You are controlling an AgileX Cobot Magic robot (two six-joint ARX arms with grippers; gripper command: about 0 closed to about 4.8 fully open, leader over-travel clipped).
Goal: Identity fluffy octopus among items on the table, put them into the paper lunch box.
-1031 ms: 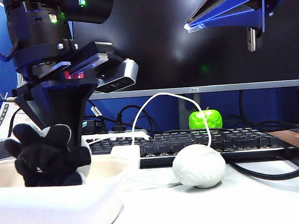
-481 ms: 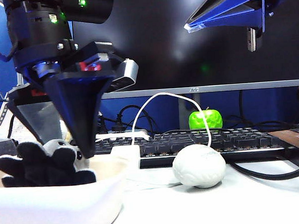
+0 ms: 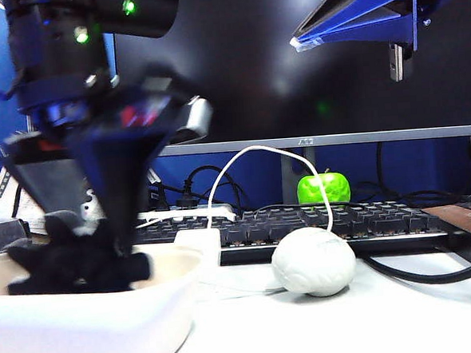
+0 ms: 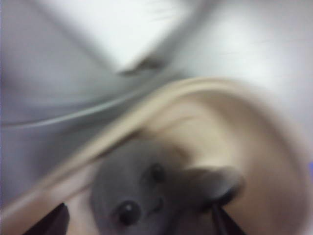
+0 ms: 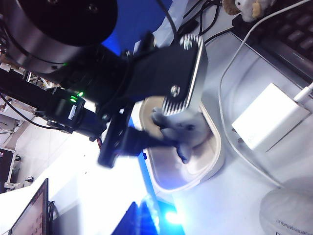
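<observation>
Octopus (image 3: 77,262) lies in lunch box (image 3: 93,329), lower left of exterior frame, directly beneath left hand (image 3: 115,232), fingers spread wide, holding nothing. Right hand: upper right, shut, holding nothing.

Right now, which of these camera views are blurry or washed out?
Exterior view: left hand smeared by motion above the fluffy octopus; the rest is sharp. Left wrist view: everything is blurred, octopus and paper lunch box soft. Right wrist view: mostly sharp, with blown-out white glare by the box.
</observation>
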